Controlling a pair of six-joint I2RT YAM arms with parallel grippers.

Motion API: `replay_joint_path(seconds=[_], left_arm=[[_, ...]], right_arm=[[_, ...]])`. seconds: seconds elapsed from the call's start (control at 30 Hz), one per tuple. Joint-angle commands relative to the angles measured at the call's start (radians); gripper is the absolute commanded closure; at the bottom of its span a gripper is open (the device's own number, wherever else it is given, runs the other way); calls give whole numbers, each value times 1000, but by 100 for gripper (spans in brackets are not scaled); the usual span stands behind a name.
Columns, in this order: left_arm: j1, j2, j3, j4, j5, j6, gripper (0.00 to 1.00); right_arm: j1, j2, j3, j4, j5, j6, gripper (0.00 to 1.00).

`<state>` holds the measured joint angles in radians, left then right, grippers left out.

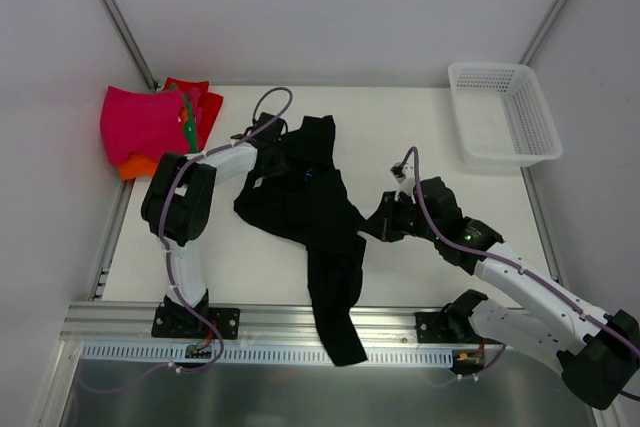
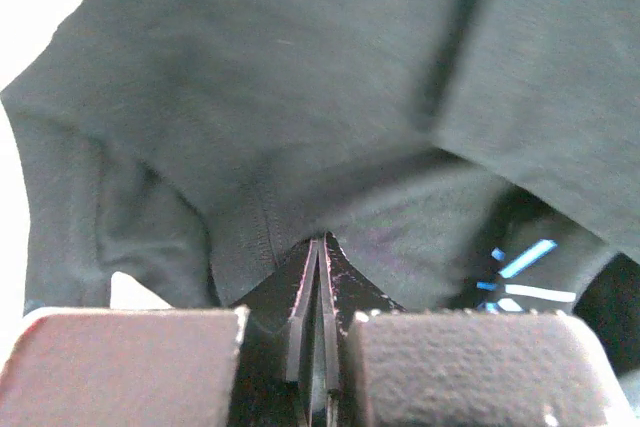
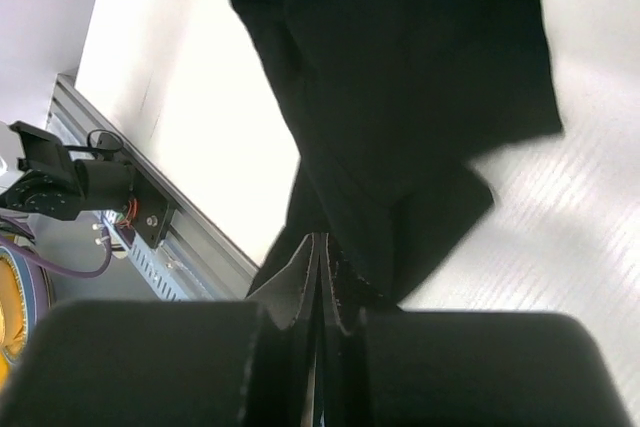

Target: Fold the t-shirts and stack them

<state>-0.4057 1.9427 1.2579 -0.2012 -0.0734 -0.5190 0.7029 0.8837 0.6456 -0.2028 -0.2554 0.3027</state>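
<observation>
1. Cloth in play, the black t-shirt (image 1: 305,197): lies crumpled across the middle of the worktop (image 1: 250,267). One long end trails over the near edge and across the metal rail (image 1: 120,322) between the two arm bases.
2. Left tool (image 1: 272,150): sits at the far-left part of the black t-shirt, fingers pressed together on a pinch of its cloth. From the wrist, shows the left tool (image 2: 318,247) closed on a stitched hem, with dark fabric (image 2: 300,97) gathering toward the tips.
3. Right tool (image 1: 372,227): meets the garment's right edge, about level with the middle of the worktop. From its own wrist, shows the right tool (image 3: 320,242) clamped flat on a black fold that hangs away from the tips (image 3: 400,67).
4. Folded pile, far-left corner: carries a magenta-pink shirt (image 1: 140,122) on top, with an orange shirt (image 1: 135,167) peeking out at the near side. Shows a red shirt (image 1: 200,97) at the far right and a green strip (image 1: 187,127) along the pink edge. Stays apart from the black t-shirt.
5. White mesh basket (image 1: 505,112): stands in the far-right corner, well apart from both tools.
</observation>
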Motion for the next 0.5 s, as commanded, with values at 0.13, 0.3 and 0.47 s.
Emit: replay_joint_path(seconds=[0.13,0.3,0.47], left_arm=[[155,-119,-107,-116,-97,-174,100],[192,-175,-144,-116,-100,-216,100],[199,-165,-130,-115,-45,-197,100]], right_arm=[[6,53,6,-44,71,70,99],[6,205,-21,49,58,107,95],[7,411,-11,206,-53,128,75]])
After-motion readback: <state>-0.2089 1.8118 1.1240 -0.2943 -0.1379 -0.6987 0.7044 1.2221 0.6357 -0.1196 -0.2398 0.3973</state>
